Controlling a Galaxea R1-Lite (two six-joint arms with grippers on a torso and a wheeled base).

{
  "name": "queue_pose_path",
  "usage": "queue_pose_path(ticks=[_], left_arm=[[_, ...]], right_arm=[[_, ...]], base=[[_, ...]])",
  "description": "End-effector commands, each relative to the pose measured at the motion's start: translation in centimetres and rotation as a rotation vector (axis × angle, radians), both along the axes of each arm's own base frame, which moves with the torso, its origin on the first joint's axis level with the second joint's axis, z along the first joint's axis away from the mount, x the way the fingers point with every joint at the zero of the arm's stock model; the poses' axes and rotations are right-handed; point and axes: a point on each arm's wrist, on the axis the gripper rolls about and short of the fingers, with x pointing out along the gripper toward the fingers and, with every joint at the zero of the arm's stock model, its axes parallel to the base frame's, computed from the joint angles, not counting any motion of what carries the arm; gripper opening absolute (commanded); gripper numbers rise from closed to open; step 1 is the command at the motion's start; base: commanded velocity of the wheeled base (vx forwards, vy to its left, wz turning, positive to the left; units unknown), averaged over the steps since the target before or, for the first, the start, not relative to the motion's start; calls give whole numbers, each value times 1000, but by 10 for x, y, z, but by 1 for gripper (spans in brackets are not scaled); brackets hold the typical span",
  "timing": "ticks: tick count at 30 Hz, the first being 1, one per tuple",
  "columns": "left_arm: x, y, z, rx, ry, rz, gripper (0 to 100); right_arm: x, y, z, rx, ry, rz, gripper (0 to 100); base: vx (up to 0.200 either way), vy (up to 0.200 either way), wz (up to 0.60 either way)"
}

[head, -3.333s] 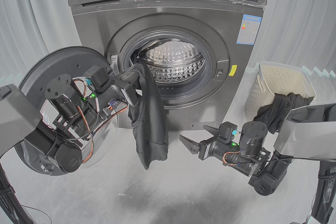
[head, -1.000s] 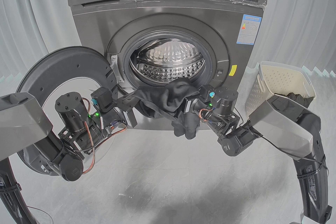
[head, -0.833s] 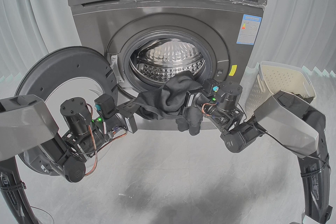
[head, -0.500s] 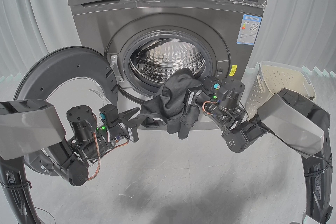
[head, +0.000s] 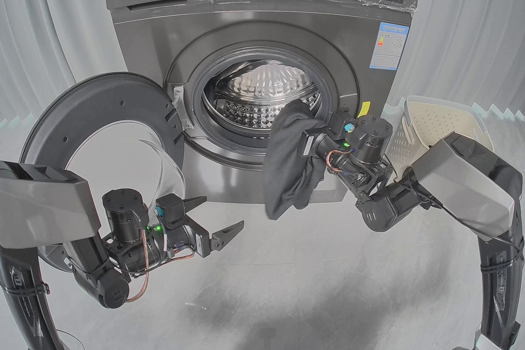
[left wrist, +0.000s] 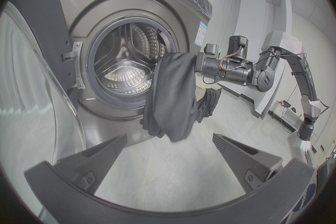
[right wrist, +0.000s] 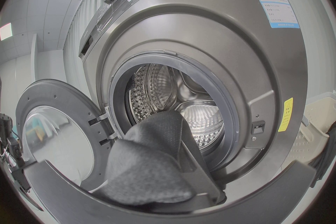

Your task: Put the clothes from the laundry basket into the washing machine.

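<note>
Right gripper [head: 305,143] is at the lower right edge of the washing machine [head: 164,39] port. Its fingers are clamped on the dark garment [head: 287,165] and mostly buried in it. In the right wrist view the two fingers converge under the garment [right wrist: 150,168] and point toward the drum [right wrist: 196,116].

Garment top sits against the right side of the port rim. Can't tell whether any of it is past the lip. The rest hangs straight down outside, in front of the machine's lower front panel, with the hem clear of the floor [head: 262,285]. Only the right gripper touches it.

Left gripper [head: 221,214] is low, in front of the door [head: 98,105], below and left of the port, well apart from the garment. Jaws are spread wide with nothing between them. In the left wrist view the left gripper [left wrist: 168,139] has both fingers apart and faces the hanging garment [left wrist: 173,95] and the port.

Door is swung fully open to the left of the machine.

Laundry basket [head: 432,118] stands on the floor just beside the machine's right side, behind the right arm. A second dark cloth [left wrist: 211,102] hangs over its rim.
</note>
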Motion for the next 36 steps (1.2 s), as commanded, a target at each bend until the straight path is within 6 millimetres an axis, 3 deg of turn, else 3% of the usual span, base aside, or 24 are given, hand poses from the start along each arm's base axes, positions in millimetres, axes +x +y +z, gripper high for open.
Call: queue_pose_path(ticks=[1,8,12,27,36], left_arm=[[-3,1,-3,8,16,-1,100],[7,-3,2,-12,-23,7,100],[23,-9,11,-49,-77,13,100],[48,-21,-6,-53,-91,13,100],[67,-26,-11,-65,-125,40,100]], right_arm=[[-2,-4,7,7,-8,-5,0],[-10,0,1,2,-10,13,0],[-30,14,-1,-11,10,62,0],[-72,58,11,-2,2,199,0],[-88,68,5,-7,16,241,0]], base=[[0,0,0],[0,0,0],[0,0,0],[0,0,0],[0,0,0]])
